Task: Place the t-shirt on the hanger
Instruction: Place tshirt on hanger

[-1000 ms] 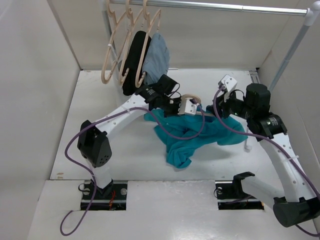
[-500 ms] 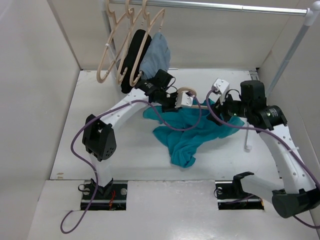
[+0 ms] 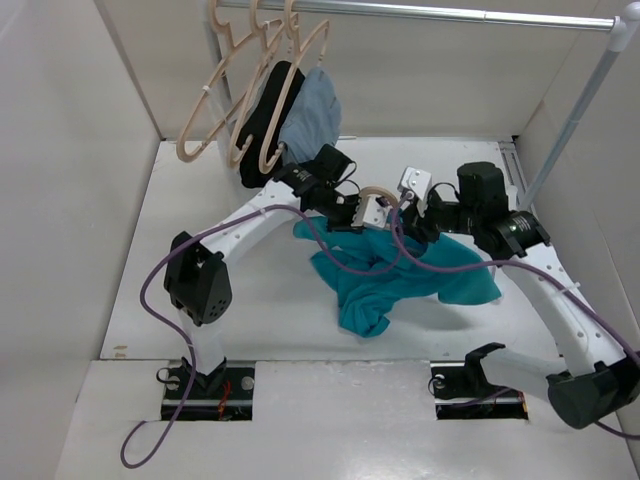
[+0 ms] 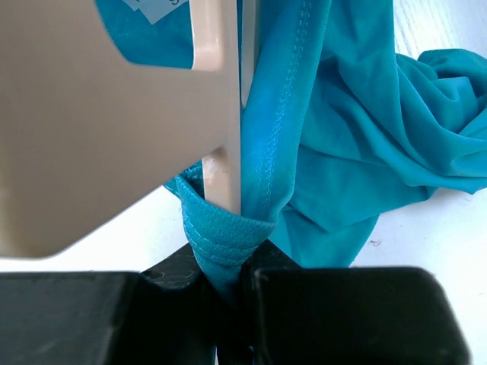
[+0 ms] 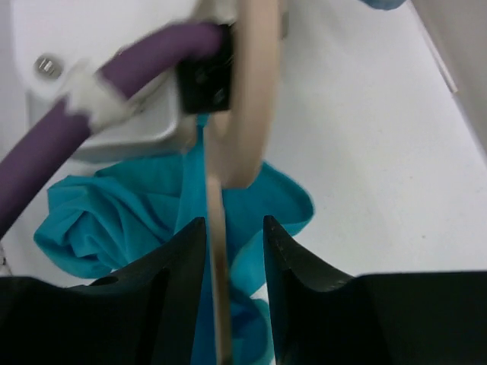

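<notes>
**Left claw** (image 4: 225,268): clenched on a thin bar of the hanger (image 4: 99,129). A stitched edge of the t-shirt (image 4: 365,114) wraps that bar and is pinched in with it.

**Right claw** (image 5: 233,228): released, with its black fingers (image 5: 179,283) apart on either side of the hanger's thin edge. It is not possible to tell whether they touch it.

**Hanger**: pale beige, held above the middle of the worktop (image 3: 130,300). Its rounded hook sits between the two claws in the top view.

**T-shirt**: teal. One edge is raised onto the hanger and the rest lies crumpled on the worktop below and to the right of the claws. A white label shows at the top edge of the left wrist view.

**Purple cable** (image 5: 114,84): runs past the hook in the right wrist view.

**Rail** (image 3: 450,13): at the back, carrying three like hangers:
- one bare (image 3: 205,115)
- one bearing a black garment (image 3: 265,110)
- one bearing a grey-blue garment (image 3: 314,110)
</notes>
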You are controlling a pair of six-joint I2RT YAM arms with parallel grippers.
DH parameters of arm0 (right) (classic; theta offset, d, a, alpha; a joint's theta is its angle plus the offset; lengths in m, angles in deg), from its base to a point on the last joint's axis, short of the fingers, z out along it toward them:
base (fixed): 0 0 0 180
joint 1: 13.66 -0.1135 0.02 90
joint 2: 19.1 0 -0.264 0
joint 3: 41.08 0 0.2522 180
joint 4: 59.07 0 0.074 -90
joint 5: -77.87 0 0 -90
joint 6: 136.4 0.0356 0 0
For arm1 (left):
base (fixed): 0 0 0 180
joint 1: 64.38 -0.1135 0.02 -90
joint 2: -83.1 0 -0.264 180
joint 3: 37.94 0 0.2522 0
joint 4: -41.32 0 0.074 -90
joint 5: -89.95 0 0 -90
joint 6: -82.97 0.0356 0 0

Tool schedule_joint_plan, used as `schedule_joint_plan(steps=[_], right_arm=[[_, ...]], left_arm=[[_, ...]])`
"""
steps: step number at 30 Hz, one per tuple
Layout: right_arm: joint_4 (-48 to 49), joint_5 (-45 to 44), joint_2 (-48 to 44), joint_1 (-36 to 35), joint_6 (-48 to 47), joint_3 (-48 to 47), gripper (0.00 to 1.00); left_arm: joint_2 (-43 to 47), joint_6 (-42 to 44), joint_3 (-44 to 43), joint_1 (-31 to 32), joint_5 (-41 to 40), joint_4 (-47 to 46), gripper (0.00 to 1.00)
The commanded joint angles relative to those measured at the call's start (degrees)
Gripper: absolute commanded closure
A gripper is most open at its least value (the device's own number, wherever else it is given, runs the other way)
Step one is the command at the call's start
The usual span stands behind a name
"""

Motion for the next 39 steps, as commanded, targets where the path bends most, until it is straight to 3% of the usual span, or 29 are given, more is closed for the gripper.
schedule_joint_plan(steps=[1, 6, 10, 14, 19, 25, 27, 29, 34, 39], right_arm=[[1.91, 5.73, -4.73, -0.5, -2.4, 2.23, 0.59], [4.55, 5.48, -9.4, -0.5, 1.29, 6.11, 0.59], [4.28, -4.88, -7.82, -1.64, 1.91, 8.13, 0.58], [11.05, -5.68, -8.52, -1.64, 2.44, 10.33, 0.58], [11.05, -5.69, -3.52, -1.64, 2.44, 8.31, 0.63], [11.58, -5.16, -4.03, -2.17, 1.21, 11.56, 0.58], [11.58, -5.69, -4.04, -2.17, 1.21, 12.27, 0.69], [11.58, -5.69, -4.56, -2.17, 1.9, 12.27, 1.0], [14.31, 0.01, -11.85, 0.2, 5.51, 14.55, 1.0], [8.69, 0.55, -15.72, 2.83, 5.51, 15.78, 1.0]], left_arm=[[4.07, 0.46, -1.39, -1.02, 3.61, 0.02, 1.0], [2.84, -0.16, -2.61, -1.56, 3.61, 0.54, 1.0], [3.36, 3.0, -3.14, -1.56, 5.89, 2.29, 1.0], [4.42, 4.76, -3.14, -1.56, 5.89, 3.7, 1.0], [4.42, 5.55, -3.14, -1.56, 7.2, 4.23, 1.0], [4.95, 5.55, -3.76, -1.56, 6.6, 3.44, 1.0], [4.95, 5.55, -3.76, -1.56, 6.6, 2.83, 1.0], [4.95, 5.03, -3.76, -1.56, 7.12, 2.3, 1.0], [4.95, -0.5, -2.97, -1.56, 3.36, -2.78, 0.99], [4.95, -5.34, -0.95, -4.89, 1.94, -8.07, 0.8]])
